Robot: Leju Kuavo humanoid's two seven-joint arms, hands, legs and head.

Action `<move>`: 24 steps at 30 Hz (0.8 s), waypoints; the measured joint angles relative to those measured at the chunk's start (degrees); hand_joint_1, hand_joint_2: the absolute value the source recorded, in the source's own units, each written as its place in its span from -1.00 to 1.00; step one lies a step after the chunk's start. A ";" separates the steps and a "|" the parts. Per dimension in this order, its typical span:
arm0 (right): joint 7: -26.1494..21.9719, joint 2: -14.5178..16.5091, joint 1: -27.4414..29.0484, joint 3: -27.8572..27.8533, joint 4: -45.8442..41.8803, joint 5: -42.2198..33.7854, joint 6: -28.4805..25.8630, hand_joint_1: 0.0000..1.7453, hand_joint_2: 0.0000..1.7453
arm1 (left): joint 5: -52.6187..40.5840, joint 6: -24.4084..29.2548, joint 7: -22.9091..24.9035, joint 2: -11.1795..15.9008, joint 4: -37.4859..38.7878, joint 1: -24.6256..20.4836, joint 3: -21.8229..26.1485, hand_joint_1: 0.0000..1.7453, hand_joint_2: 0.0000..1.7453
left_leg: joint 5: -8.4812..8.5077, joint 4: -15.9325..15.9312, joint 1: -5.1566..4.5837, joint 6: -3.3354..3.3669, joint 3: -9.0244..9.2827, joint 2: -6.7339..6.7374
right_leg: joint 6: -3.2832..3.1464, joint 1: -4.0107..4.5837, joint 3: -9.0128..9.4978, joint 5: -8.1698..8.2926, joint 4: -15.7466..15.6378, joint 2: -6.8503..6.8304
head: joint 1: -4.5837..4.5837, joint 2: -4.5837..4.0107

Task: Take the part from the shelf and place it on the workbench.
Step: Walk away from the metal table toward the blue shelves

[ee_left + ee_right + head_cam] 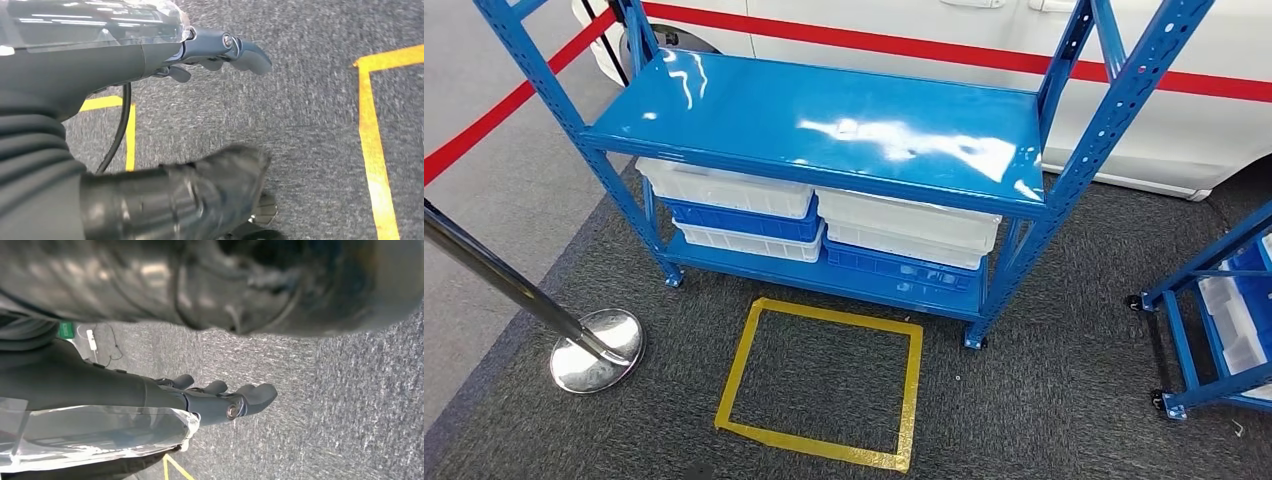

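A blue metal shelf [824, 120] stands ahead of me, its glossy top level bare. On its lower level sit stacked white bins [724, 187] and blue bins [894, 265]; I cannot tell what they contain. My left hand [220, 50] hangs over the grey carpet with its fingers stretched out, holding nothing. My right hand [220, 400] hangs the same way, fingers apart with nothing in them.
A yellow tape square [824, 385] marks the carpet in front of the shelf. A chrome stanchion [596, 350] with a red belt [484, 125] stands at the left. A second blue rack [1224, 320] on wheels is at the right. A white car [1024, 40] is behind the shelf.
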 joint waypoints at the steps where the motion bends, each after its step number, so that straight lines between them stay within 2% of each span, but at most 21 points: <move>1: 0.05 0.00 -0.01 0.00 0.00 0.07 -0.06 -1.00 0.00 | -0.12 -0.07 -0.13 0.02 0.00 0.08 -0.08 -1.00 1.00 | -1.28 3.58 0.01 -0.14 -1.79 -0.08 | -0.07 0.05 -0.02 -0.04 0.05 0.12 | 0.01 0.00; 2: 0.11 0.00 0.00 0.00 0.00 0.12 -0.09 -1.00 0.50 | -0.25 -0.09 -0.21 0.05 0.00 0.15 -0.13 -1.00 1.00 | -1.48 5.56 0.01 -0.23 -2.87 -0.10 | -0.10 0.09 0.00 -0.09 0.11 0.27 | 0.01 0.00; 3: 0.14 0.00 0.01 0.00 0.00 0.19 -0.11 -1.00 1.00 | -0.37 -0.11 -0.25 0.07 0.00 0.20 -0.16 -1.00 1.00 | -0.46 5.24 0.01 -0.25 -2.86 -0.11 | -0.09 0.10 0.05 -0.16 0.22 0.46 | 0.01 0.00; 4: 0.15 0.01 0.00 0.00 0.00 0.25 -0.12 -1.00 1.00 | -0.47 -0.13 -0.26 0.09 0.00 0.22 -0.18 -1.00 1.00 | 1.53 2.63 0.02 -0.19 -1.74 -0.11 | -0.01 0.09 0.10 -0.26 0.38 0.67 | 0.01 0.00; 5: 0.16 0.05 -0.01 0.00 0.00 0.33 -0.13 -1.00 1.00 | -0.52 -0.12 -0.26 0.10 0.00 0.21 -0.18 -1.00 1.00 | 3.80 -1.42 0.02 -0.06 0.06 -0.16 | 0.14 0.08 0.12 -0.42 0.61 0.85 | 0.01 0.00; 6: 0.15 0.09 -0.04 0.00 0.00 0.39 -0.11 -1.00 1.00 | -0.55 -0.11 -0.23 0.11 0.00 0.18 -0.19 -1.00 1.00 | 5.35 -5.27 -0.05 0.15 1.77 -0.29 | 0.38 0.18 0.02 -0.63 0.97 0.99 | 0.01 -0.01; 7: 0.14 0.13 -0.06 0.00 0.00 0.42 -0.09 -1.00 1.00 | -0.55 -0.10 -0.19 0.12 0.00 0.14 -0.20 -1.00 1.00 | 6.23 -8.00 -0.11 0.44 2.97 -0.42 | 0.65 0.26 -0.13 -0.79 1.28 1.09 | 0.02 -0.01; 8: 0.13 0.15 -0.06 0.02 0.00 0.43 -0.05 -1.00 1.00 | -0.48 -0.08 -0.15 0.13 0.00 0.14 -0.23 -1.00 1.00 | 6.44 -9.41 -0.19 0.75 3.54 -0.54 | 0.92 0.34 -0.28 -0.89 1.50 1.15 | 0.02 -0.01; 11: 0.10 -0.01 0.15 0.80 -0.08 -0.41 0.05 -1.00 1.00 | 1.00 -0.16 0.17 0.32 -0.01 0.53 -1.04 -1.00 1.00 | 6.57 -9.98 -0.21 1.76 3.66 -0.51 | 1.74 0.33 -0.37 -1.00 1.65 1.17 | 0.02 -0.01; 12: 0.09 -0.15 0.32 1.42 -0.12 -1.21 0.14 -1.00 1.00 | 2.04 -0.31 0.38 0.48 -0.04 0.68 -1.66 -1.00 1.00 | 6.77 -10.26 -0.11 2.15 3.75 -0.42 | 2.04 0.28 -0.64 -1.64 2.38 1.05 | 0.05 -0.01; 14: 0.07 -0.55 0.76 2.91 -0.17 -3.30 0.55 -1.00 1.00 | 4.53 -0.79 0.95 0.89 -0.25 0.82 -3.11 -1.00 1.00 | 7.06 -10.67 0.12 2.72 3.83 -0.21 | 2.61 0.08 -2.78 -4.67 7.14 0.77 | 0.10 -0.01; 16: 0.00 -0.92 1.36 4.57 -0.17 -5.60 1.05 -1.00 1.00 | 7.22 -1.37 1.59 1.40 -0.71 0.91 -4.61 -1.00 1.00 | 7.07 -10.68 0.11 2.87 3.74 -0.04 | 3.07 -0.14 -6.37 -8.07 14.58 0.63 | 0.10 -0.01; 17: -0.04 -1.10 1.76 5.43 -0.16 -6.69 1.27 -1.00 1.00 | 8.48 -1.68 1.89 1.64 -1.02 0.94 -5.36 -1.00 1.00 | 7.05 -10.66 0.10 2.85 3.75 0.03 | 3.20 -0.24 -7.49 -8.54 16.87 0.59 | 0.10 -0.01; 18: -0.09 -1.30 2.24 6.32 -0.15 -7.81 1.49 -1.00 1.00 | 9.76 -1.97 2.20 1.87 -1.42 0.95 -6.16 -1.00 1.00 | 7.01 -10.64 0.11 2.80 3.80 0.06 | 3.25 -0.32 -7.62 -7.88 17.09 0.52 | 0.10 -0.01; 19: -0.13 -1.47 2.72 7.16 -0.13 -8.83 1.73 -1.00 1.00 | 10.92 -2.24 2.48 2.06 -1.85 0.93 -6.91 -1.00 1.00 | 6.95 -10.60 0.13 2.71 3.89 0.04 | 3.22 -0.37 -6.64 -6.26 15.07 0.44 | 0.10 -0.01; 21: -0.21 -1.90 3.66 8.90 -0.08 -10.92 2.15 -1.00 1.00 | 13.33 -2.78 3.00 2.38 -2.80 0.88 -8.53 -1.00 1.00 | 6.72 -10.46 0.08 2.35 4.07 0.01 | 2.88 -0.30 -2.74 -2.47 7.08 0.11 | 0.10 -0.02; 23: -0.30 -2.28 4.39 10.72 -0.05 -13.05 2.54 -1.00 1.00 | 15.80 -3.33 3.56 2.84 -3.70 0.86 -10.16 -1.00 1.00 | 6.49 -10.32 -0.10 1.80 4.11 0.06 | 2.32 0.01 -0.43 -0.94 1.98 -0.04 | 0.08 -0.01; 24: -0.33 -2.47 4.69 11.65 -0.04 -14.13 2.78 -1.00 1.00 | 17.03 -3.62 3.85 3.09 -4.07 0.88 -10.99 -1.00 1.00 | 6.45 -10.37 -0.16 1.49 4.12 0.11 | 2.05 0.20 -0.33 -1.13 1.56 -0.01 | 0.07 -0.01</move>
